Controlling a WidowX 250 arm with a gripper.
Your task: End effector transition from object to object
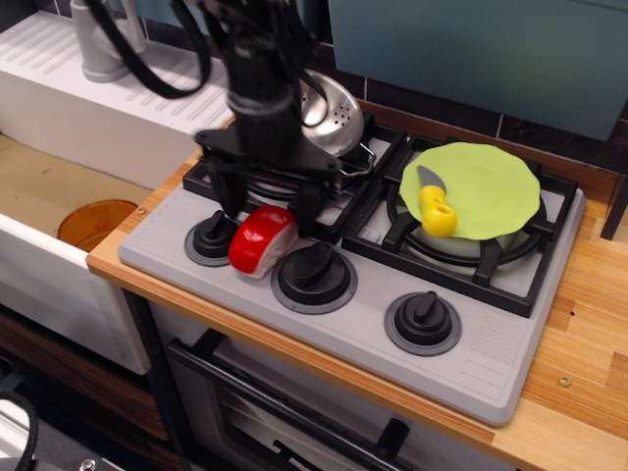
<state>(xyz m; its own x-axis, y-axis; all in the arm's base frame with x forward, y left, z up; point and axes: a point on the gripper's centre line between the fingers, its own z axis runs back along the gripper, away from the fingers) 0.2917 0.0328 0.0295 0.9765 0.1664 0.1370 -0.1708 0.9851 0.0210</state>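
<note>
Jaws spread open, nothing between them; end effector (272, 204) sits low over the stove (491, 368), straddling the back edge of the red-and-white wedge (262, 240), contact not clear. Wedge lies between the two left knobs; metal colander (331, 106) is just behind the wrist on the rear-left burner. Green plate (486, 186) with yellow-handled knife (436, 206) sits on the right burner, well apart.
</note>
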